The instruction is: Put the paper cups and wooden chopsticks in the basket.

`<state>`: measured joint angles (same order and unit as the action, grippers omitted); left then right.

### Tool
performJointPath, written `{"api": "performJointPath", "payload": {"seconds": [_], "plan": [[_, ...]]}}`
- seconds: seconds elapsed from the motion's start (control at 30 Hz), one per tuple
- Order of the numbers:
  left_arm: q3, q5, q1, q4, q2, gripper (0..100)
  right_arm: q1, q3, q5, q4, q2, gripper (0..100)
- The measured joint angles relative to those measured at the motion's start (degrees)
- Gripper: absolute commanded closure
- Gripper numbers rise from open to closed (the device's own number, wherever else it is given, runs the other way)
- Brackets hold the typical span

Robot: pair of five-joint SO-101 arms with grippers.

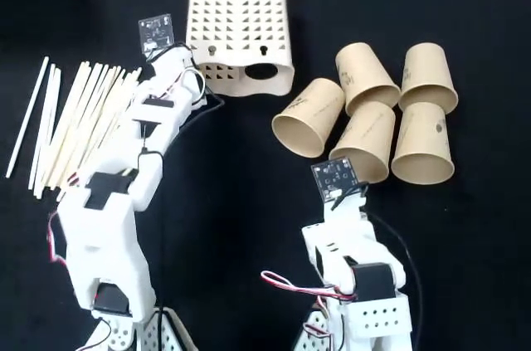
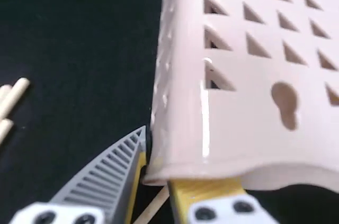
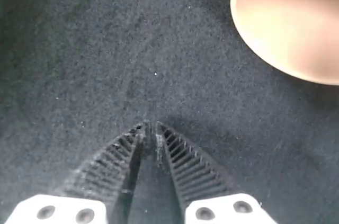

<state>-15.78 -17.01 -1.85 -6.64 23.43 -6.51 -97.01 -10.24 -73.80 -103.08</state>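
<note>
1. Paper cups (image 1: 367, 142): five, all lying on their sides in a tight cluster on the black table (image 1: 241, 168), on my right side. None is in the basket (image 1: 239, 27).
2. Basket: pale and perforated, at the far side of the table, between the cups and the chopsticks.
3. Wooden chopsticks (image 1: 79, 123): fanned loose on the table on my left side, just beside my left arm.
4. Left end effector (image 1: 192, 75): up against the basket's near left corner. Its jaws are closed. A lone chopstick (image 2: 152, 207) slants right by it, under the basket's edge.
5. Right end effector (image 3: 151, 126): pressed together, holding nothing, over bare table near the open mouth of the closest cup.
</note>
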Motion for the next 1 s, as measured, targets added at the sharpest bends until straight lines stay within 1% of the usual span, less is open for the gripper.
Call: {"api": "performJointPath", "payload": {"seconds": [0.27,0.37,0.47,0.6,0.7,0.77,1.0], "plan": [[-17.32,-0.26,0.35,0.00,-21.27,97,0.00,0.00,0.00,0.00,0.00,98.3],[-23.12,-0.26,2.02,-0.44,-30.77,97,0.00,0.00,0.00,0.00,0.00,98.3],[-24.44,-0.26,4.13,-5.10,-40.09,97,0.00,0.00,0.00,0.00,0.00,98.3],[-23.65,-0.26,4.75,-16.62,-50.29,97,0.00,0.00,0.00,0.00,0.00,98.3],[-19.78,-0.26,4.75,-24.79,-51.96,97,0.00,0.00,0.00,0.00,0.00,98.3],[-17.49,-0.26,4.75,-27.96,-51.96,97,0.00,0.00,0.00,0.00,0.00,98.3],[-9.58,-0.26,4.92,-29.54,-43.60,97,0.00,0.00,0.00,0.00,0.00,98.3]]}}
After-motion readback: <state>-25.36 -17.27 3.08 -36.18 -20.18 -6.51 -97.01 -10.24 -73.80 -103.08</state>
